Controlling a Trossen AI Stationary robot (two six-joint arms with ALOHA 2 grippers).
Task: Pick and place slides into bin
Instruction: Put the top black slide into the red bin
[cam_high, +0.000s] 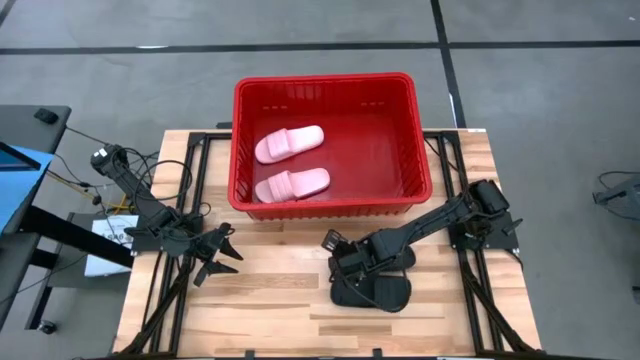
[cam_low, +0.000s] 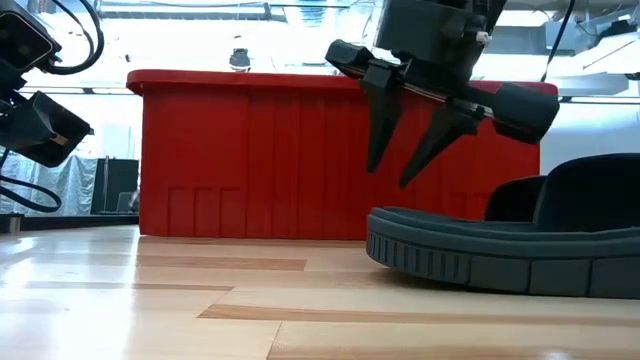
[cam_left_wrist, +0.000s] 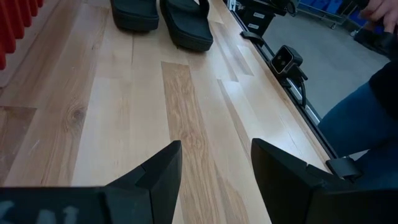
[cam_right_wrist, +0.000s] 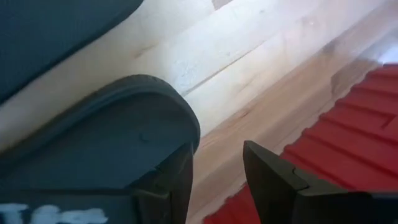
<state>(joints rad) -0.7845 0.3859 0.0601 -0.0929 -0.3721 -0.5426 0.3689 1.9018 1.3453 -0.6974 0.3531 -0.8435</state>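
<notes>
Two pink slides (cam_high: 290, 163) lie inside the red bin (cam_high: 240, 140), side by side toward its left half; two black slides (cam_high: 375, 283) sit together on the wooden table (cam_high: 270, 310) in front of the bin, near its right front corner. The right gripper (cam_low: 408, 135) hangs just above the black pair with its jaws apart and nothing between them; in the right wrist view the rounded end of one black slide (cam_right_wrist: 93, 143) lies directly under and just short of the fingertips, with bare table and the bin wall beyond the gap. The left gripper (cam_high: 215, 262) waits over bare table well to the left of the black pair, jaws apart and empty; from its wrist view the black slides (cam_left_wrist: 161, 15) sit far ahead of the fingertips. A person's leg (cam_left_wrist: 367, 112) shows beside the table edge. Handling judgement: the slides look like moulded foam, so light, somewhat springy, and not fragile; the ribbed sole edge seen in the low view should give fair friction. The thick sole is likely too wide for these jaws to span crosswise. Best hold looks like the wide strap, one finger slipped under it and one on top, or a pinch across the sole's rim at the end nearest the fingertips. The strap may flex, so the slide could swing when lifted.
</notes>
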